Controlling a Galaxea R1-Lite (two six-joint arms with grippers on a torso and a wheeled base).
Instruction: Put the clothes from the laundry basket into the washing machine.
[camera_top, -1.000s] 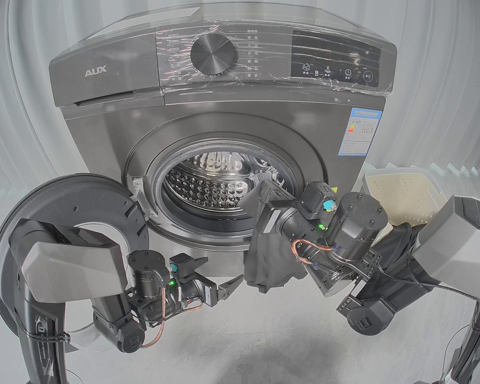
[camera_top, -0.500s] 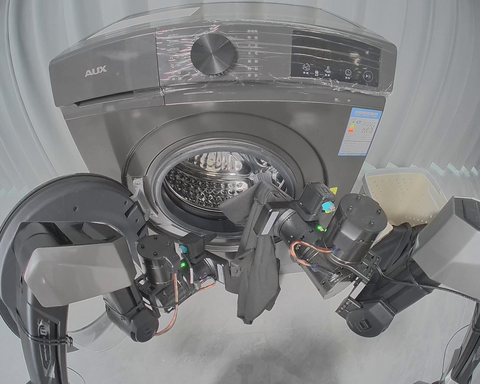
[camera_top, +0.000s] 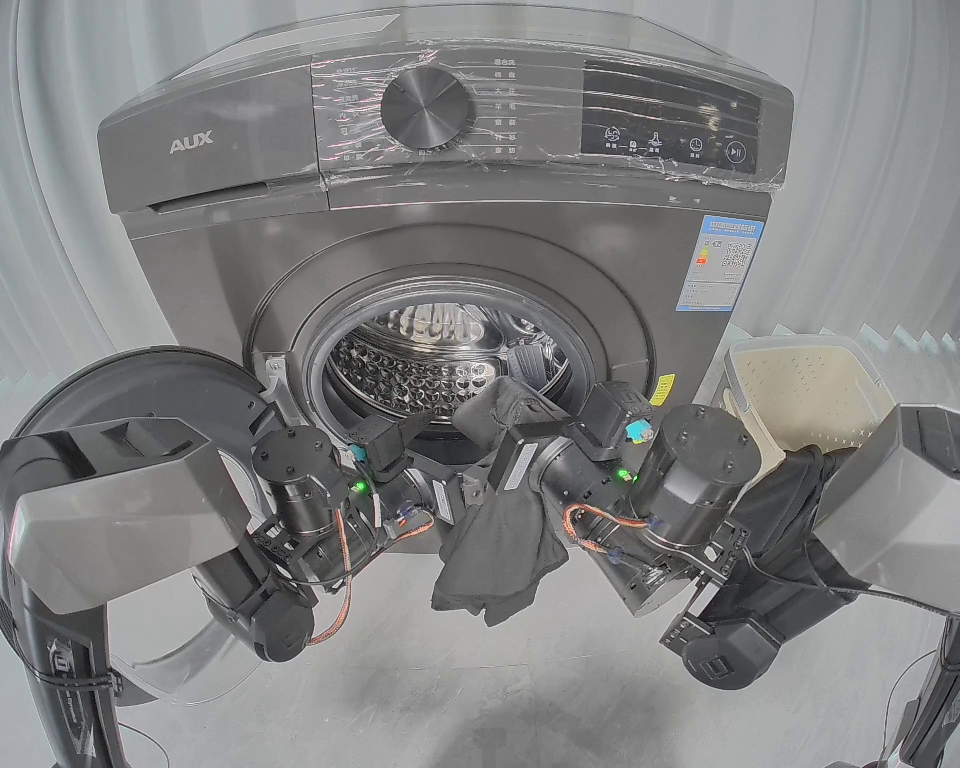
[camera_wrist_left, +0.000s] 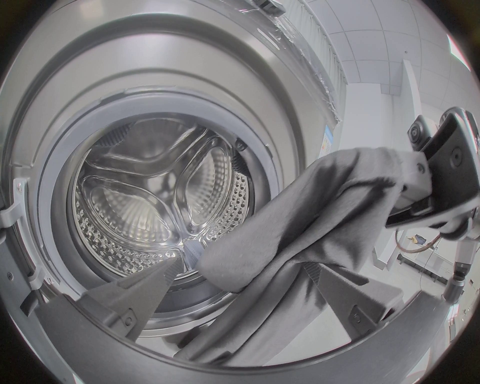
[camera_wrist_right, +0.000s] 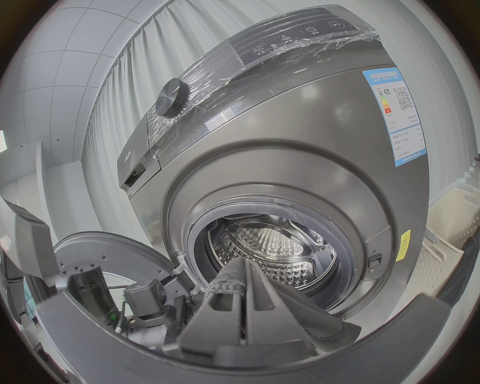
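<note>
My right gripper (camera_top: 497, 415) is shut on a dark grey garment (camera_top: 495, 545) at the lower rim of the washing machine's open drum (camera_top: 430, 365); its closed fingers (camera_wrist_right: 260, 305) pinch the cloth (camera_wrist_right: 227, 280). Most of the garment hangs down in front of the machine. My left gripper (camera_top: 468, 492) is open just below the drum mouth, and the hanging cloth (camera_wrist_left: 300, 235) passes between its spread fingers (camera_wrist_left: 145, 290). The right gripper (camera_wrist_left: 435, 185) grips the cloth's upper end. The cream laundry basket (camera_top: 810, 385) stands to the right with dark clothes (camera_top: 790, 500) draped over its front edge.
The machine's round door (camera_top: 150, 400) stands swung open on the left, behind my left arm. Bare grey floor (camera_top: 480, 690) lies in front of the machine. Pale curtains hang behind and beside it.
My left gripper rose a little and moved right, up to the hanging garment below the drum mouth. The garment's lower part got bunched and lifted. The right gripper shifted slightly left.
</note>
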